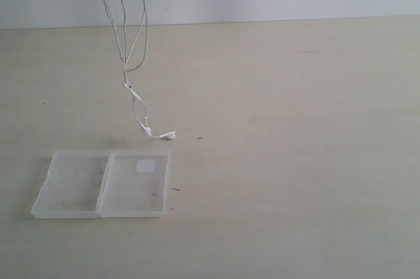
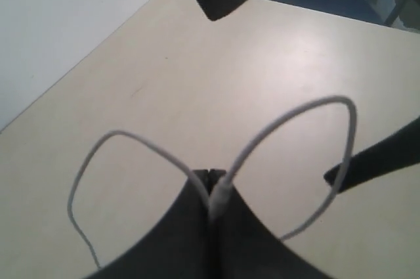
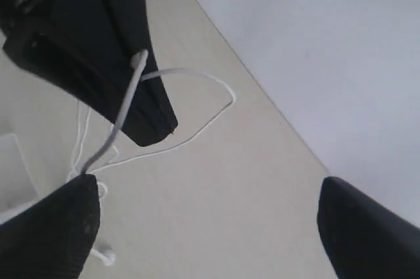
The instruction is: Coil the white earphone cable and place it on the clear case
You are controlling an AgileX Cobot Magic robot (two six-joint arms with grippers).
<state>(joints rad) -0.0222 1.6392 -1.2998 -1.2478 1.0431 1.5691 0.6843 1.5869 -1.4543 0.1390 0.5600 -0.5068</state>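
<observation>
The white earphone cable hangs from the clenched left gripper

The cable loops out to either side of the left gripper's closed jaws and drops in strands beneath it, earbuds lowest. The right gripper, close beside the left, stands wide open with nothing between its jaws. The clear case lies opened flat on the tabletop, well below both grippers

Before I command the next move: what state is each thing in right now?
white earphone cable: hanging in loops from the left gripper, not on the clear case
left gripper: shut on the white earphone cable
clear case: open flat, empty
right gripper: open, holding nothing
</observation>
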